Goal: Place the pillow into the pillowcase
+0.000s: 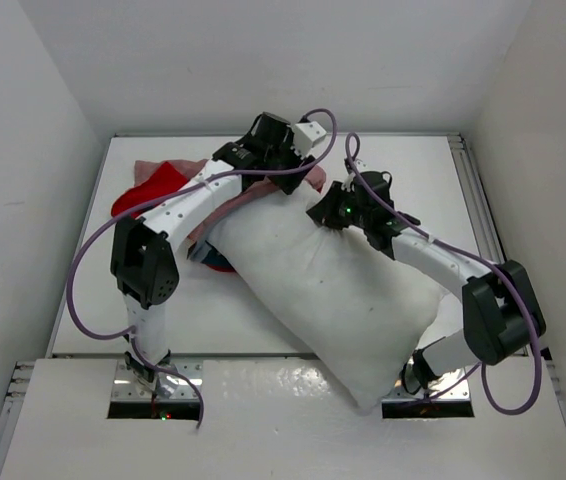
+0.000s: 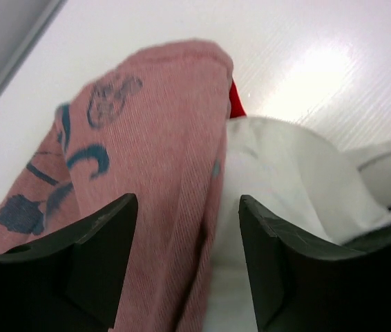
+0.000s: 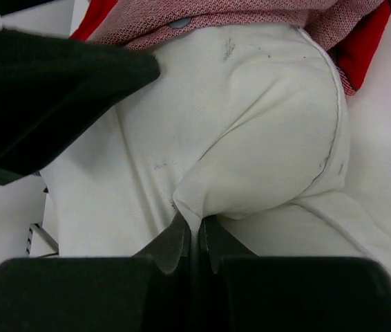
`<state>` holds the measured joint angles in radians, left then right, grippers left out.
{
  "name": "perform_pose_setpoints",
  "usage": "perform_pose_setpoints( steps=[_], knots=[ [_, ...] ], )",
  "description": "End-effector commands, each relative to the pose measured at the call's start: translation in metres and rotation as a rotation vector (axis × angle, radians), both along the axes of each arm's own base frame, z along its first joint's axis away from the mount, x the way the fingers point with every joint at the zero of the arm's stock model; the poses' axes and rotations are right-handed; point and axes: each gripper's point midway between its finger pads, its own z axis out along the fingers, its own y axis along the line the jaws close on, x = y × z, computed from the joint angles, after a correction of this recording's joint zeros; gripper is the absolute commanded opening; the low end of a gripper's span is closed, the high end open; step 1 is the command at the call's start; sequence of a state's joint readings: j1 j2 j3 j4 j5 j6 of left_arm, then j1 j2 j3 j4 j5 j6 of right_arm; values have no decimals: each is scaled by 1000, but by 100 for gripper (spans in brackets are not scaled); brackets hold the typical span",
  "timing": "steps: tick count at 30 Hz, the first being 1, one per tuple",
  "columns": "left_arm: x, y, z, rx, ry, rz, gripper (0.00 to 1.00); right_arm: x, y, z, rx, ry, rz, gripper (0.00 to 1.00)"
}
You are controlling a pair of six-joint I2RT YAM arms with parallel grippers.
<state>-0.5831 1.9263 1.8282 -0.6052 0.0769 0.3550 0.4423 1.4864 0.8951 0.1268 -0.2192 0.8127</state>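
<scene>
White table (image 1: 423, 165) with a metal rail (image 1: 466, 185) along its right edge, between plain pale walls (image 1: 263, 60)

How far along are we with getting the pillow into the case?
Early. Done: the pillowcase covers only the far end of the pillow. In hand: the right gripper is shut on a fold of the pillow, and the left gripper stands open around the pillowcase's pink edge. Left: nearly the whole pillow lies outside and has to go in.
</scene>
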Motion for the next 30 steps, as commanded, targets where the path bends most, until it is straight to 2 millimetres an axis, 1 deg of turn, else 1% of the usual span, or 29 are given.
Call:
perform_pose_setpoints(
  steps=[1,4,5,6,7,9,10,11,12,14,15,18,19,20,21,22,24,25,29,30],
  knots=[
    [7,-13,54,-98,-122,-2,59,-11,21,43,90,-102,82,0],
    [3,-11,46,-83,-101,-8,57,-11,20,38,71,-79,83,0],
    [1,-11,40,-80,-85,-15,53,-9,22,41,62,-84,89,0],
    [-1,-12,35,-76,-69,-22,51,-11,21,38,48,-69,92,0],
    [-3,-14,33,-82,-55,-37,42,-9,21,39,43,-70,89,0],
    [-7,-13,26,-75,-28,-46,31,-10,20,40,37,-71,83,0],
    [-8,-14,24,-76,-18,-49,19,-10,17,38,28,-71,74,0],
    [-8,-14,24,-76,-16,-48,15,-10,15,38,27,-74,65,0],
    [-9,-15,28,-82,-17,-48,13,-10,15,40,31,-80,61,0],
    [-11,-19,37,-95,-27,-62,13,-11,14,37,35,-70,53,0],
    [-12,-23,45,-97,-39,-76,13,-12,15,37,38,-70,57,0],
    [-17,-32,60,-104,-70,-102,18,-12,19,43,55,-72,65,0],
    [-16,-33,64,-103,-86,-97,32,-12,21,47,58,-82,69,0],
    [-16,-33,66,-95,-101,-100,37,-11,21,51,65,-94,67,0],
    [-16,-32,68,-85,-112,-96,39,-11,21,54,67,-103,66,0],
    [-14,-27,60,-59,-112,-76,41,-12,22,54,72,-105,66,0],
    [-11,-19,57,-42,-126,-54,41,-12,23,52,73,-103,69,0],
    [-11,-12,47,-17,-115,-37,40,-12,23,52,76,-99,70,0],
    [-12,-4,33,14,-90,-25,40,-16,28,49,76,-87,87,0],
    [-13,0,30,28,-78,-18,40,-17,28,51,75,-90,86,0]
  ],
)
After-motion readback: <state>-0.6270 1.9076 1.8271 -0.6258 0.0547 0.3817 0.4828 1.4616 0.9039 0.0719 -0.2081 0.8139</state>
